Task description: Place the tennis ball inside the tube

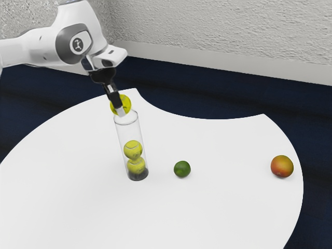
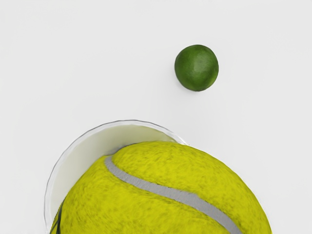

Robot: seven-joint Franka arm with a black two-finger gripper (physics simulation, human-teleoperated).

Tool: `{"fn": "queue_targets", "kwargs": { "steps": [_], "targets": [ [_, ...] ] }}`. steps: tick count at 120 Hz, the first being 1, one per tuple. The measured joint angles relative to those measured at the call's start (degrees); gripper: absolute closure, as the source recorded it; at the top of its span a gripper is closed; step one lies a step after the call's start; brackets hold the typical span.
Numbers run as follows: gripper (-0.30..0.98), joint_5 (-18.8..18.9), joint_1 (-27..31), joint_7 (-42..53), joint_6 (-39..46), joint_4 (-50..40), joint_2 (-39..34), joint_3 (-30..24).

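My gripper (image 1: 120,106) is at the top of the clear tube (image 1: 121,136), shut on a yellow tennis ball (image 1: 126,101). The held ball is just above the tube's rim, and the near finger covers part of it. Two other balls (image 1: 133,149) are stacked low inside the upright tube, above its dark base. In the wrist view the held ball (image 2: 170,195) looms large and overlaps the tube's round rim (image 2: 73,144), off-centre to one side, hiding much of the opening.
A green lime (image 1: 182,169) lies on the white table (image 1: 218,207) near the tube's base; it also appears in the wrist view as a dark green fruit (image 2: 196,68). A red-orange fruit (image 1: 281,166) rests by the table's edge at the exterior view's right.
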Motion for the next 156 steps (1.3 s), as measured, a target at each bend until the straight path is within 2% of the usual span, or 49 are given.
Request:
{"fn": "queue_targets", "kwargs": {
  "steps": [66,86,102,121,136,156],
  "targets": [
    [0.38,0.2,-0.5,0.6,0.2,0.2,0.8,0.0],
    [0.20,0.0,-0.8,0.8,-0.1,0.2,0.9,0.2],
    [0.11,0.0,-0.8,1.0,-0.4,0.2,1.0,0.9],
    [0.05,0.3,0.0,-0.1,-2.0,-0.3,-2.0,1.1],
    [0.03,3.1,0.2,-4.8,-8.5,0.2,-8.1,1.2],
    [0.01,4.3,-0.6,-10.3,-13.4,1.1,-9.1,1.2]
  ]
}}
